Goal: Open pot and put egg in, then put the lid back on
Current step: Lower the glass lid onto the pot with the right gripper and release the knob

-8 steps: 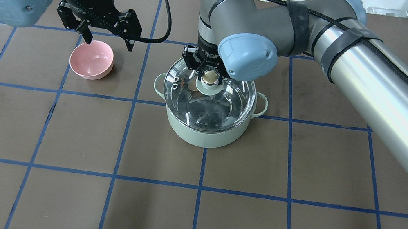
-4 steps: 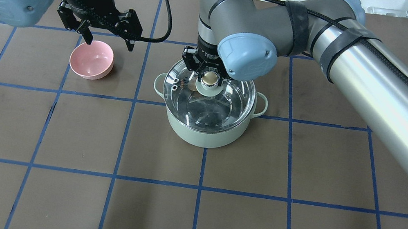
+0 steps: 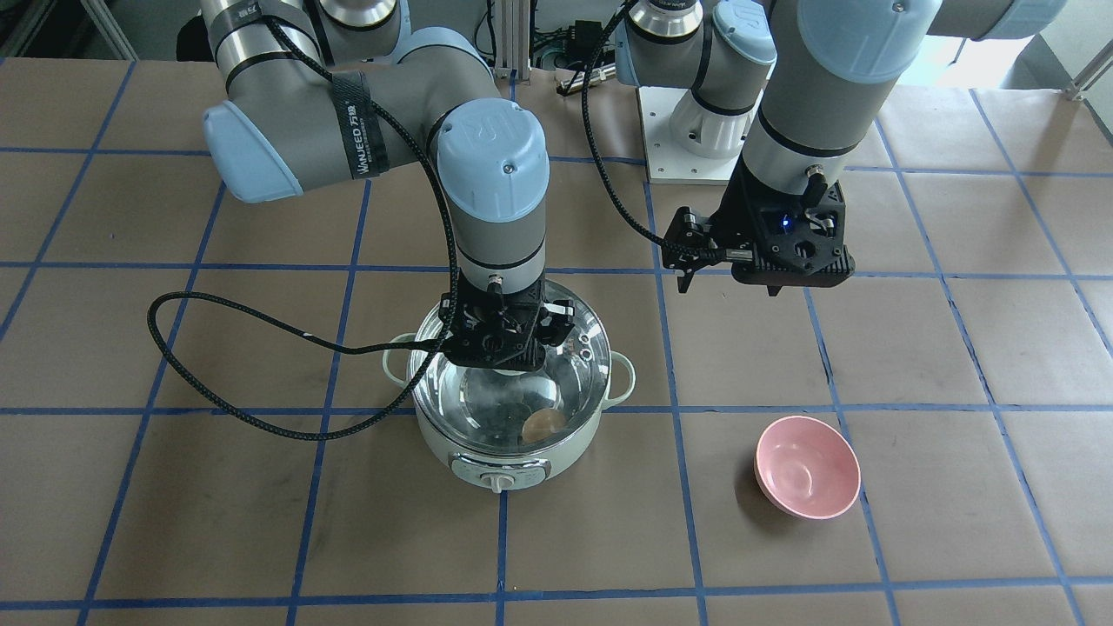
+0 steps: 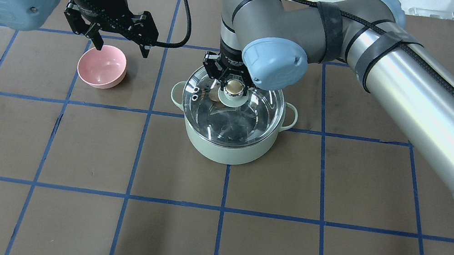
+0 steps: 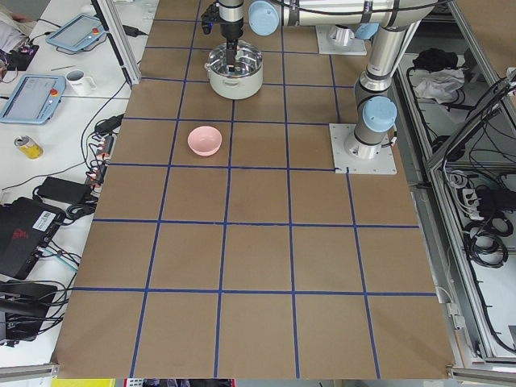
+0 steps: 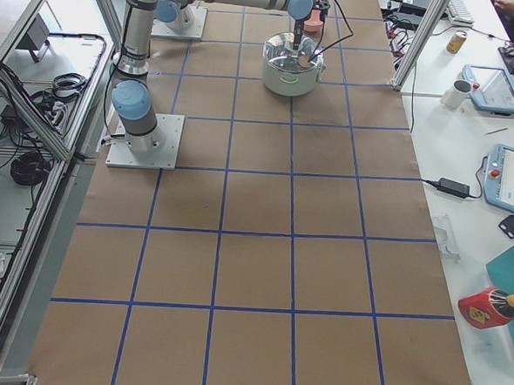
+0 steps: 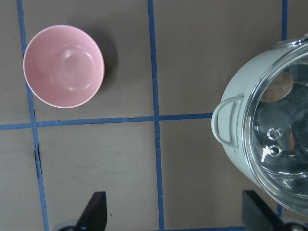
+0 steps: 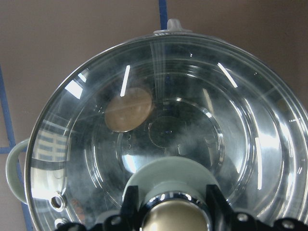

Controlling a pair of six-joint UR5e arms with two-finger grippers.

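Note:
The mint-green pot (image 4: 227, 150) stands mid-table, its control panel facing away from me (image 3: 500, 474). The clear glass lid (image 4: 251, 120) rests on the pot. My right gripper (image 4: 234, 85) is shut on the lid's beige knob from above; in the right wrist view its fingers (image 8: 131, 204) press both sides of the knob. The tan egg (image 4: 214, 96) lies inside the pot, seen through the glass (image 3: 544, 423) (image 8: 128, 109) (image 7: 278, 88). My left gripper (image 4: 121, 49) is open and empty, hovering above the table beside the far rim of the pink bowl (image 4: 102, 66).
The pink bowl (image 3: 807, 467) is empty and stands to the pot's left on the brown mat with blue grid tape. The right arm's black cable (image 3: 261, 365) loops down beside the pot. An operator table with tablets runs along the side opposite the arm bases.
The lid still rests on the pot's rim under my right gripper. The left arm has barely moved.

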